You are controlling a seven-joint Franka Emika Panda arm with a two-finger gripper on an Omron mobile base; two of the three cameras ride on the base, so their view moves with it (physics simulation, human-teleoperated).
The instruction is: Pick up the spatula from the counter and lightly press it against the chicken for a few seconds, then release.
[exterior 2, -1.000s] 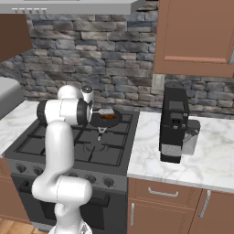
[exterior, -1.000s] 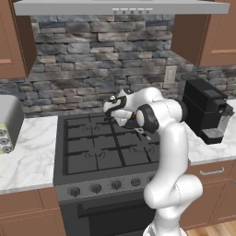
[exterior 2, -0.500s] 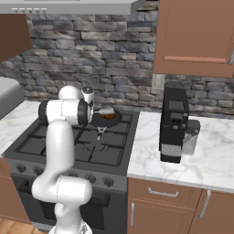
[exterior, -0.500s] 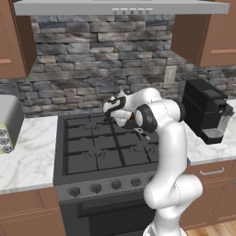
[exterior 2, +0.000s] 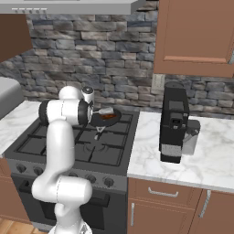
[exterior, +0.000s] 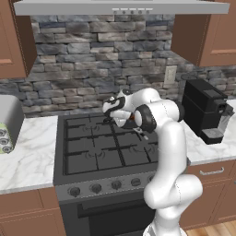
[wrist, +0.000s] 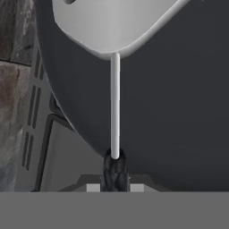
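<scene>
Upper spatula [wrist: 115, 89] blade cut off (hand view's top edge)

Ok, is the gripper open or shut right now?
Shut on the spatula. In the hand view the gripper pinches the end of its black handle, blade out over the dark pan.

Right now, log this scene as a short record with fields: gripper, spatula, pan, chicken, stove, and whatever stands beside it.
gripper: shut on the spatula's handle end
spatula: held; thin shaft runs out to a white blade over the pan
pan: dark, on the stove's rear right burner, handle pointing to the front
chicken: brownish, in the pan below the blade; whether they touch cannot be told
stove: black gas cooktop
coffee machine: upright on the counter, right of the stove
</scene>
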